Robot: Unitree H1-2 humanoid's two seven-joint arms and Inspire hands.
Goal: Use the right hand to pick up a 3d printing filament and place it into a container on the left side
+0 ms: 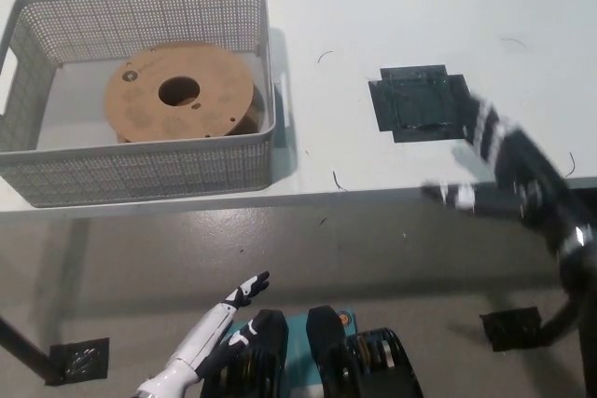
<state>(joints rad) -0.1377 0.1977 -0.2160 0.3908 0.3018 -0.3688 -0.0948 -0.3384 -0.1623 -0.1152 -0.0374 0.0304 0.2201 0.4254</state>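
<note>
Head view: filament spool [177,90] lies flat inside the basket [140,174] (seemingly delivered). Right robot hand [504,170], right of the basket, is blurred; its grip can't be told.

— Light? 
— Bright, even, from overhead. The white table [373,6] reads nearly washed out at the top; no hard glare spots.

— Shadows? 
— Soft. The basket [140,170] throws a faint one to its right and the table darkens the floor under its edge.

— Sharpness? 
— The basket mesh and the spool [177,90] are crisp. The right hand [499,160] is smeared with motion blur, outline streaked. The left hand [219,319], low at the bottom, stays sharp.
</note>
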